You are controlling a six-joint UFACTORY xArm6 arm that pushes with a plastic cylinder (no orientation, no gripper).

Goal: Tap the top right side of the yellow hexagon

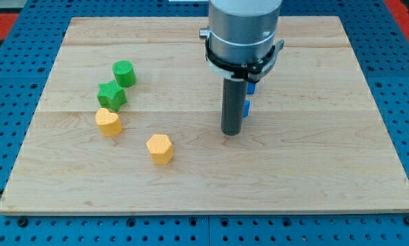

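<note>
The yellow hexagon lies on the wooden board, below and left of its centre. My tip rests on the board to the right of the hexagon and a little above it, with a clear gap between them. A yellow heart-shaped block lies further to the view's left.
A green star-shaped block touches the yellow heart from above. A green cylinder stands just above the star. Blue blocks show partly behind the rod, their shape hidden. A blue pegboard surrounds the board.
</note>
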